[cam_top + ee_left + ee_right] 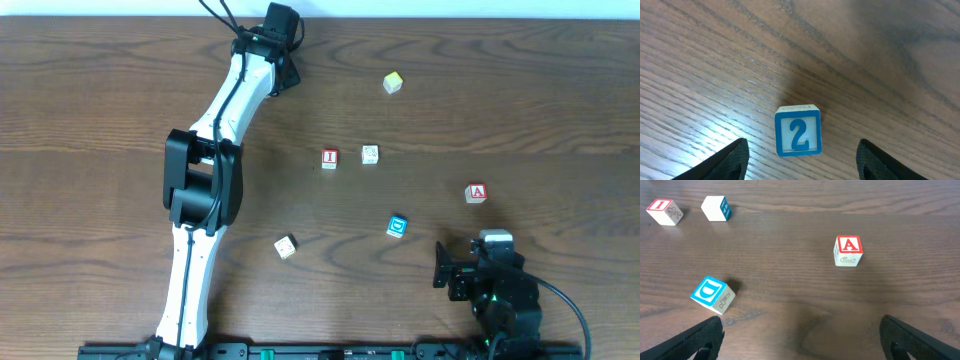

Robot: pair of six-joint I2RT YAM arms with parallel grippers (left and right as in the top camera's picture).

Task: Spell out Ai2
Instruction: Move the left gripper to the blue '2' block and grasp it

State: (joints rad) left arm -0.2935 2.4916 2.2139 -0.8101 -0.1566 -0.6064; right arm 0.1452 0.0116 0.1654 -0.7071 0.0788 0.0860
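Fingers of the left gripper are spread wide at the bottom of the left wrist view, released, nothing clamped. Just ahead, in line with the gap between them, sits the blue-framed 2 block, numeral facing the camera, flat on the wooden table, touching neither finger. Over to the right wrist view: the right gripper has its fingers parted even wider, with only bare wood between. Nearest is the blue D block, off to the left and turned at an angle. Farther out and to the right stands the red A block, square to the camera. At the far left edge is the red I block, with a white block showing a blue side just beside it. The overhead view picks up what the wrists miss: a pale block near the left arm and a yellowish block far up the table. The 2 block is hidden there, beneath the left gripper at the top edge, well apart from A and I.
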